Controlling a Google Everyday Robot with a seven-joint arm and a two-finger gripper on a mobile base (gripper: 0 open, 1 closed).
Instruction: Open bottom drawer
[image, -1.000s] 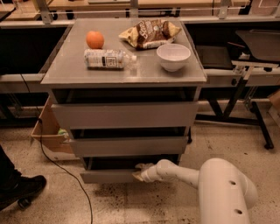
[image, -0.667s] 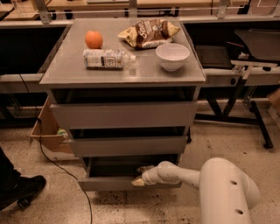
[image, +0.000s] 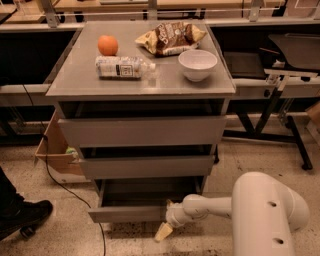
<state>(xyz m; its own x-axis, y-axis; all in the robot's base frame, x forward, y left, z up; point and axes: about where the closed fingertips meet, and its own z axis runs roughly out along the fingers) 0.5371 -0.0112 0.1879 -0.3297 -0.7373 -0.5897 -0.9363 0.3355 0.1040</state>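
Observe that the bottom drawer (image: 125, 214) now stands further out of the cabinet than it did a second ago. A band of its grey tray interior shows above and behind the hand (image: 164, 230). The hand has come forward with the drawer front. It sits at the end of that front nearest the arm, and its tip hangs below the panel's lower edge. The hand is open, not gripping the panel. Judge the task as well advanced: the drawer is partly open, and more outward travel appears to be available.

Count the items as follows:
- Three drawers. The bottom drawer is level with the hand. The middle drawer (image: 145, 166) and the top drawer (image: 142, 131) are above the hand, and both are shut.
- On the worktop (image: 75, 82), well above the hand: one orange (image: 107, 45), one bottle (image: 122, 66) lying on its side, one white bowl (image: 198, 64) and one snack bag (image: 170, 37).
- One cardboard box (image: 52, 155), beyond the far side of the cabinet from the hand.
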